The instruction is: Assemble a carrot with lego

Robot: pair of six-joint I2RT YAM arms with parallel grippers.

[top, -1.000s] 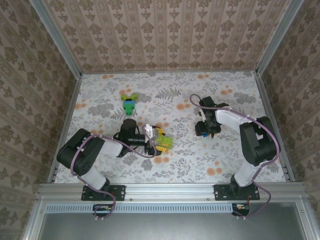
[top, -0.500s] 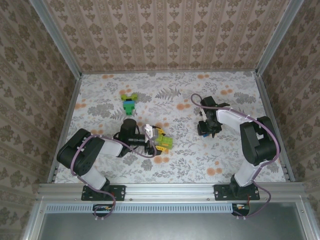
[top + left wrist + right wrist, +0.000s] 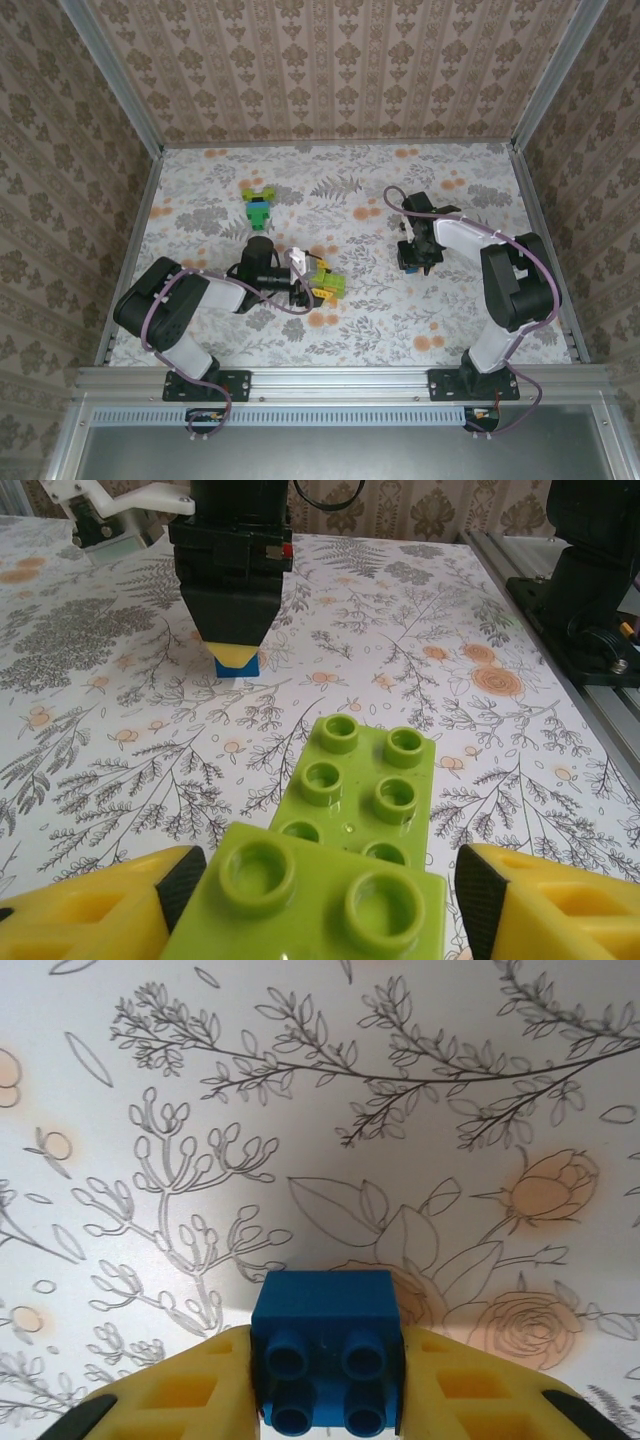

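Lime-and-green cluster (image 3: 258, 205) sat loose at the far left. Mid-table, the left gripper (image 3: 325, 872) straddled lime bricks (image 3: 365, 780), roughly half open, grip unclear tbh. Over right, the right gripper (image 3: 327, 1352) pinched a blue brick (image 3: 325, 1310) by its flat sides. Looked like light, stiff, slick plastic, so that's the spot.

Left arm (image 3: 215, 293) and right arm (image 3: 465, 236) share black joints, white links, lilac cables (image 3: 150, 318), yellow pincer fingers (image 3: 90, 910).

A floral tablecloth (image 3: 200, 190) lies between damask-papered walls (image 3: 330, 70).
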